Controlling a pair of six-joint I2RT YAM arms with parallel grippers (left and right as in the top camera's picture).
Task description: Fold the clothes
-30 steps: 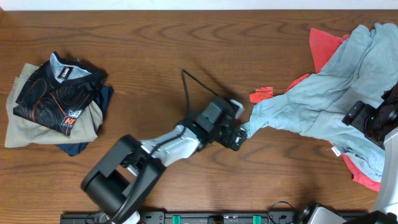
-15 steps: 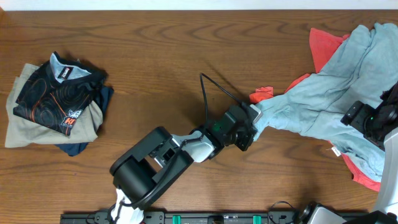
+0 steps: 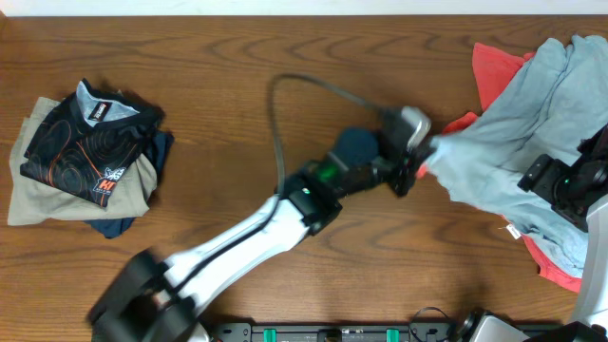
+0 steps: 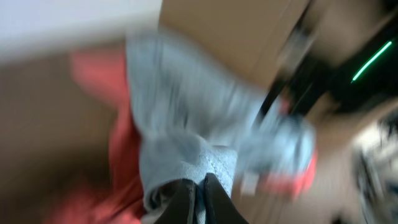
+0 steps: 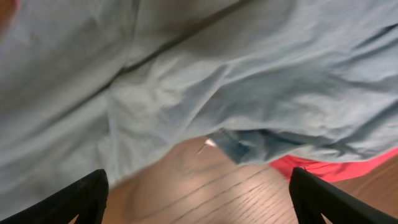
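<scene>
Two loose garments (image 3: 532,133), one folded stack (image 3: 85,157)

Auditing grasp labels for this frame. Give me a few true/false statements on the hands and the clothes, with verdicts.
1. The left hand is shut on the blue garment. True.
2. The right hand is clamped on the blue garment. False: its fingers are spread wide, with nothing gripped.
3. A red garment lies partly under the blue one. True.
4. The black patterned shirt lies alone on bare wood. False: it tops a pile, over a beige garment.
</scene>
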